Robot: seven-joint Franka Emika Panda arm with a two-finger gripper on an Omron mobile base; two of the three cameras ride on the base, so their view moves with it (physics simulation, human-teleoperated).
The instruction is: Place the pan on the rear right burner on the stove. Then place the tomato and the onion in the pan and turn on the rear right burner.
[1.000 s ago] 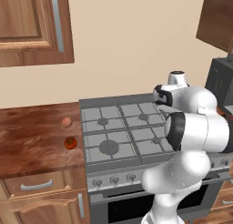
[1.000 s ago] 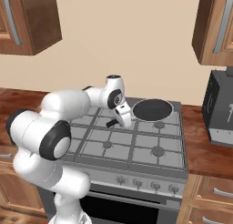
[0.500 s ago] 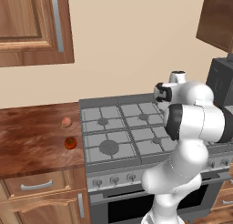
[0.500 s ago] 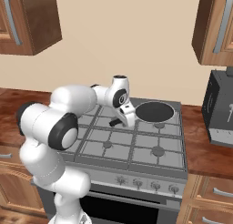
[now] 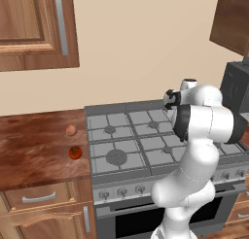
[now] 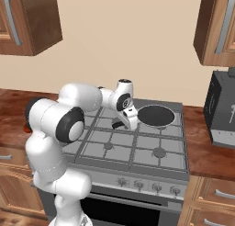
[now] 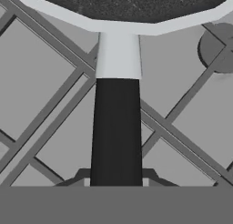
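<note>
Leftward, tomato (image 5: 74, 152) beside onion (image 5: 71, 130)

You see the pan (image 6: 156, 115), a small round black frying pan with a thin grey rim, held level in the gripper above the grate at the far right corner of the stove (image 6: 137, 151), a wide grey steel six-burner range, its short black handle (image 7: 117, 132) pointing left toward the middle of the back row. Over on the wooden counter to the left of the stove, the pale tan-pink onion (image 5: 71, 130) lies farther back and the red-orange tomato (image 5: 74, 152) nearer to you, the two close together but apart.
</note>
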